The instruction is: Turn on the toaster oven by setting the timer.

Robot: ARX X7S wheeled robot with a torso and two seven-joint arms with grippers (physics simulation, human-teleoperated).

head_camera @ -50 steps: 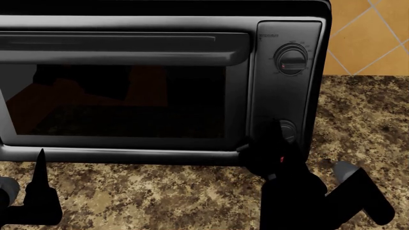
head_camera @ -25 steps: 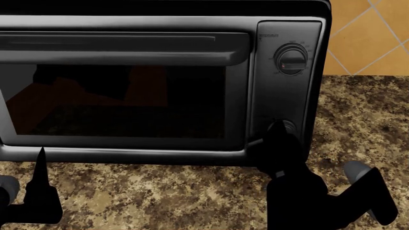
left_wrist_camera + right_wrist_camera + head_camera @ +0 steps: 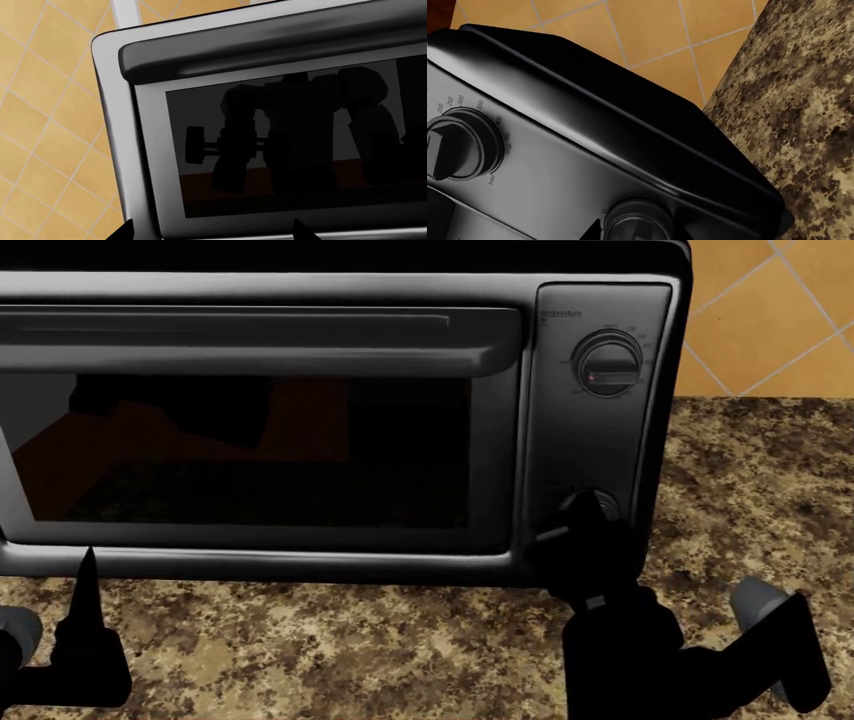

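The toaster oven (image 3: 574, 440), black and silver-grey with a dark glass door (image 3: 254, 450) and a wide bar handle (image 3: 254, 340), fills the head view. The larger dial (image 3: 609, 364) sits at the upper right of its panel. The timer (image 3: 597, 504) is the smaller dial below it, half hidden by my right gripper (image 3: 583, 527). In the right wrist view the timer (image 3: 639, 220) sits between my right gripper's (image 3: 640, 233) fingers, one fingertip (image 3: 592, 232) against its rim. My left gripper (image 3: 54, 590) is open and empty in front of the oven's lower left corner (image 3: 133, 150).
The oven stands on a speckled brown granite counter (image 3: 334, 650), which also shows in the right wrist view (image 3: 800, 125). An orange tiled wall (image 3: 774, 320) stands behind the oven. Part of my right arm (image 3: 774, 640) hangs over the counter at the lower right.
My right gripper has moved forward and a little to the right, up to the timer dial, and now covers the lower part of the panel. The left arm has not moved.
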